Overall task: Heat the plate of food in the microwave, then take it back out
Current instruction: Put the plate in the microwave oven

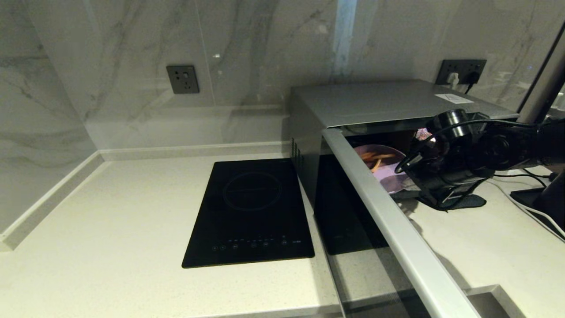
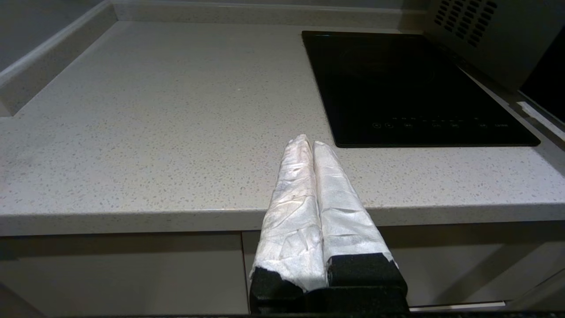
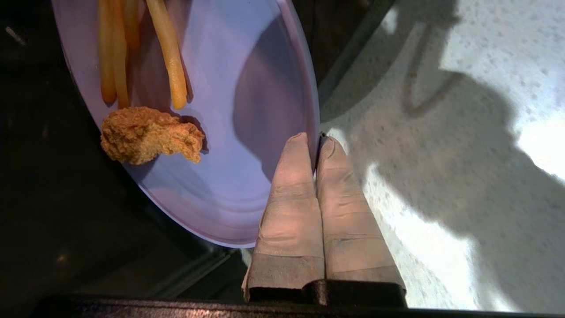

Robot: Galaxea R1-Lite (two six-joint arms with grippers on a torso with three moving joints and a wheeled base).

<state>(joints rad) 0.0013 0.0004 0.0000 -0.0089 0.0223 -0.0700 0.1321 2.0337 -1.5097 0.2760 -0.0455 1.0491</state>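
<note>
The right gripper (image 3: 315, 141) is clenched on the rim of the plate of food (image 3: 229, 132), one finger above the edge and one below. That thin-edge pinch seems chosen so the plate can be carried level through the doorway without touching the food. In the head view the plate (image 1: 386, 170) sits right of centre, half inside the open mouth of the microwave (image 1: 375, 104). The microwave door (image 1: 388, 221) is swung wide toward the lower right, which leaves the arm a clear path.

The plate is small, round and pale lavender, smooth and glossy, with a shallow raised rim. It holds one brown, crumbly fried piece (image 3: 148, 134) and a few thin orange-yellow fries (image 3: 165, 53) lying side by side.

The left gripper (image 2: 313, 148) is parked, its wrapped fingers pressed together on nothing, at the counter (image 2: 154, 132) edge beside the black hob (image 2: 410, 84).
</note>
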